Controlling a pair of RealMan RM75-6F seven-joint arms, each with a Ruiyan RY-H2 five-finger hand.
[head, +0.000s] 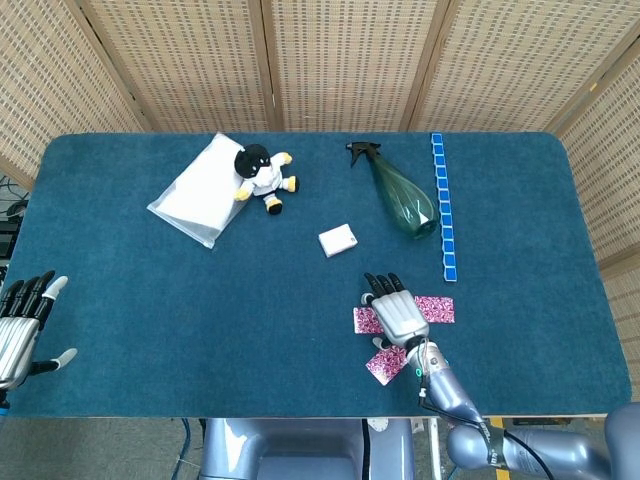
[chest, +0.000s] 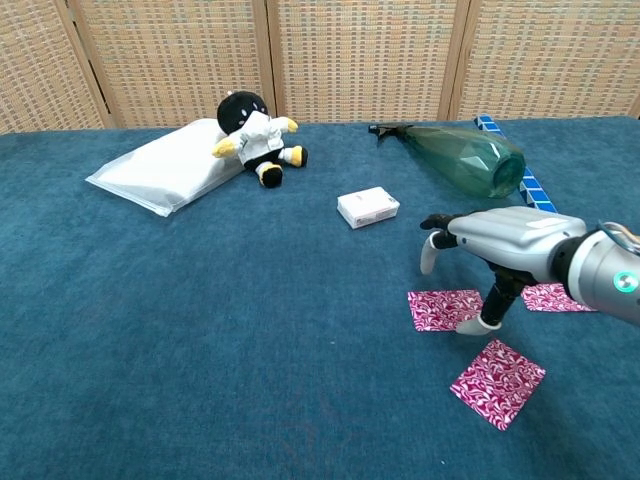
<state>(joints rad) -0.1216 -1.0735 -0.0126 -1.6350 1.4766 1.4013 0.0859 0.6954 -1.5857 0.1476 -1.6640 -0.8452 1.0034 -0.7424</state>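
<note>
Chest view shows the right hand (chest: 497, 245) hovering palm down over the leftmost pink card, fingers (chest: 432, 250) spread and curved, thumb tip reaching down to the card's right edge, seemingly touching it. Two more pink cards lie beside it on the blue desk (chest: 200, 330), one nearer (chest: 498, 383), one partly hidden behind the hand (chest: 556, 297). At the head view's left edge, the left hand (head: 20, 325) rests open-fingered, holding nothing.

R robot hand (chest: 490, 245) | over pink card (chest: 448, 309) | fingers spread, holds nil
</note>
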